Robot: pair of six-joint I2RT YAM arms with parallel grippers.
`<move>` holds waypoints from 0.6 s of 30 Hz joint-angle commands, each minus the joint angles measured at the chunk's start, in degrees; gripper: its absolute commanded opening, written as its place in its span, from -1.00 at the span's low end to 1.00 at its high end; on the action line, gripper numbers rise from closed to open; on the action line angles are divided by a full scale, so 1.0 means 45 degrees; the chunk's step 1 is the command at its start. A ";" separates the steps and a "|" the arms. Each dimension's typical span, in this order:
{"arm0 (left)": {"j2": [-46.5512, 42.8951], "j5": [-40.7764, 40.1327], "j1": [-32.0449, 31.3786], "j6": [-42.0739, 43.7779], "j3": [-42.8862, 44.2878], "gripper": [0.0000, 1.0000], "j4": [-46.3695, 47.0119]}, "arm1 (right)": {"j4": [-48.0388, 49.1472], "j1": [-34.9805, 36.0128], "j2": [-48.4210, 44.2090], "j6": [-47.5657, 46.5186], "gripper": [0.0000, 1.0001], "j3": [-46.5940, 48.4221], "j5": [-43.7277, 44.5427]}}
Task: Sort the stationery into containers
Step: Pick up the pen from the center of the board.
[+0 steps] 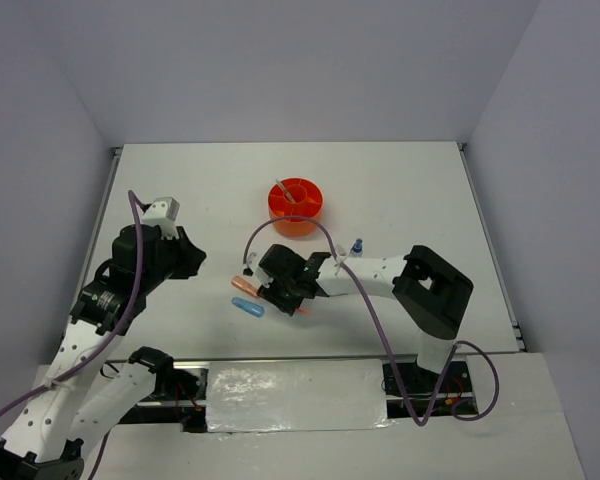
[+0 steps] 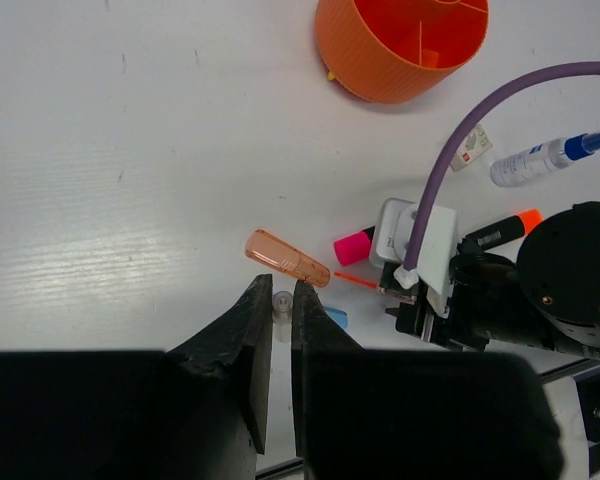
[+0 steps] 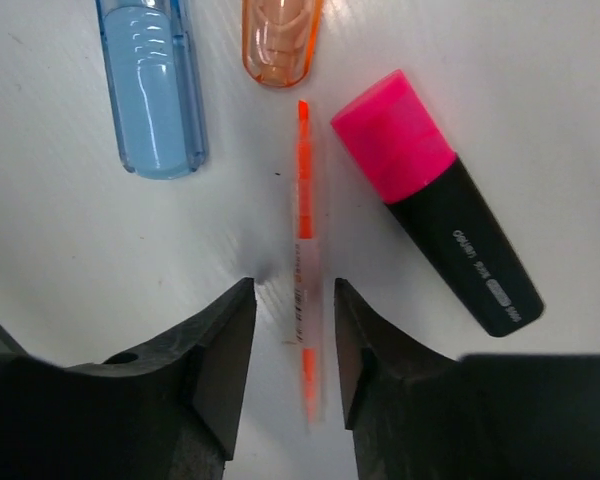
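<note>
The thin orange-pink pen (image 3: 303, 250) lies on the table between the open fingers of my right gripper (image 3: 292, 295), which touch neither side of it. A black highlighter with a pink end (image 3: 435, 205) lies just right of it. A blue capsule (image 3: 155, 90) and an orange capsule (image 3: 280, 40) lie ahead. In the top view my right gripper (image 1: 280, 293) is low over these items. The orange tub (image 1: 295, 205) stands behind them with a grey pen (image 1: 285, 192) in it. My left gripper (image 1: 195, 255) hovers to the left, jaws nearly together, holding a small clear thing.
In the left wrist view the blue-capped bottle (image 2: 550, 157), a small white eraser (image 2: 470, 148) and the orange-ended highlighter (image 2: 500, 232) lie right of the tub (image 2: 400, 45). A small clear thing is held between the left fingertips, above the table. A purple cable (image 2: 450, 160) arcs over the right arm.
</note>
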 commanded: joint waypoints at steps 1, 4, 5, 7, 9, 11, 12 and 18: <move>-0.0272 0.0212 -0.0233 0.0303 0.0080 -1.00 0.0587 | -0.0003 -0.0035 0.0380 -0.0048 -0.13 0.0257 -0.0784; -0.0390 0.0212 -0.0292 0.0303 0.0080 -1.00 0.0607 | 0.0016 -0.0015 0.0479 0.0166 -0.41 -0.0035 -0.1232; -0.0409 0.0212 -0.0312 0.0284 0.0080 -1.00 0.0587 | 0.0075 -0.0035 0.0440 0.0206 -0.46 -0.0172 -0.1370; -0.0409 0.0212 -0.0331 0.0284 0.0079 -1.00 0.0587 | 0.0192 -0.0016 0.0343 0.0362 -0.56 -0.0484 -0.1450; -0.0429 0.0212 -0.0351 0.0303 0.0099 -1.00 0.0587 | 0.0231 -0.0016 0.0265 0.0538 -0.57 -0.0680 -0.1352; -0.0429 0.0212 -0.0351 0.0284 0.0099 -1.00 0.0587 | 0.0251 0.0004 0.0225 0.0655 -0.59 -0.0798 -0.1196; -0.0429 0.0212 -0.0351 0.0303 0.0099 -1.00 0.0587 | 0.0251 0.0004 0.0264 0.0791 -0.61 -0.0837 -0.1099; -0.0624 0.0231 -0.0390 0.0264 0.0099 -1.00 0.0587 | 0.0231 0.0334 0.0092 0.1530 -1.00 -0.0973 -0.0688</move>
